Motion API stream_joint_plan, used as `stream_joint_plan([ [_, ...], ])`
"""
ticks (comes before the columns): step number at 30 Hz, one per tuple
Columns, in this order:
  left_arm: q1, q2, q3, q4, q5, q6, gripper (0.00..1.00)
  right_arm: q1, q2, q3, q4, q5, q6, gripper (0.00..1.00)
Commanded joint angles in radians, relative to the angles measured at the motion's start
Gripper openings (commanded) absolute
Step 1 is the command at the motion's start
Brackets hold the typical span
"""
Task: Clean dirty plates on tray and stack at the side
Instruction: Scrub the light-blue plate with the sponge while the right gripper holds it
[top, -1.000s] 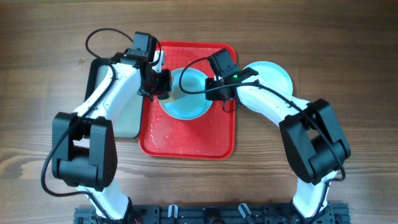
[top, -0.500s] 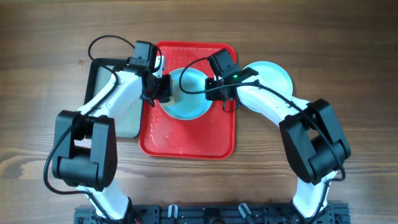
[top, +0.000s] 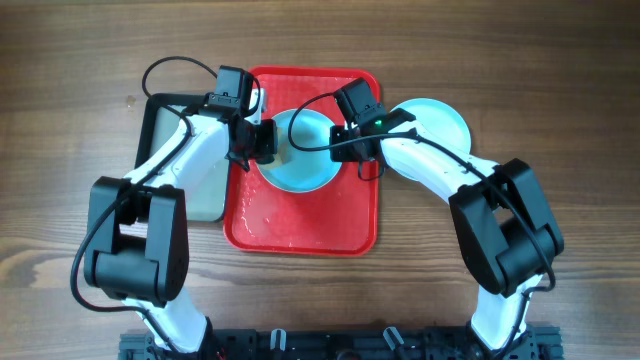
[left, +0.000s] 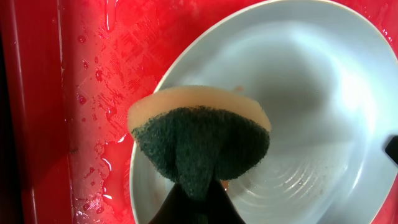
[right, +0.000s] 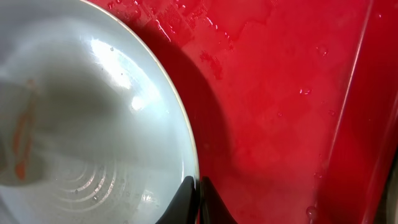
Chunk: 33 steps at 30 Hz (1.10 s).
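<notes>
1. Red smear (right: 23, 146) marks the inner wall of the plate (top: 300, 152); judging by the right wrist view, that is what the scrub has to reach.
2. The plate sits in the upper half of the wet tray (top: 300, 228), and the right tool (right: 198, 198) is closed narrowly on its right rim.
3. The left tool (left: 196, 194) clamps a folded sponge (left: 199, 137), yellow foam with a dark green scouring face, over the plate's left side. I cannot tell whether it touches.
4. My advice: press the sponge onto the smear and sweep in small circles. The rim grip must be firm, since a wet plate can slide.
5. A second plate (top: 440, 118) lies on the table (top: 560, 80) right of the tray, likely the stacking spot.
</notes>
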Motion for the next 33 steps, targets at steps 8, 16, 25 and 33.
stream_joint_plan([
  [8,0.002,0.014,-0.013,0.008,-0.029,0.02,0.04,-0.003,-0.032,-0.002,-0.005,-0.002,0.001,0.05],
  [16,0.002,0.014,-0.013,0.023,-0.033,0.019,0.04,-0.003,-0.032,-0.003,-0.003,-0.001,0.0,0.04],
  [25,0.002,0.014,-0.013,0.031,-0.033,0.012,0.04,-0.003,-0.032,-0.003,-0.003,-0.001,0.001,0.04],
  [33,0.002,0.018,-0.014,0.034,-0.033,0.012,0.04,-0.003,-0.032,-0.003,-0.003,-0.001,0.001,0.04],
])
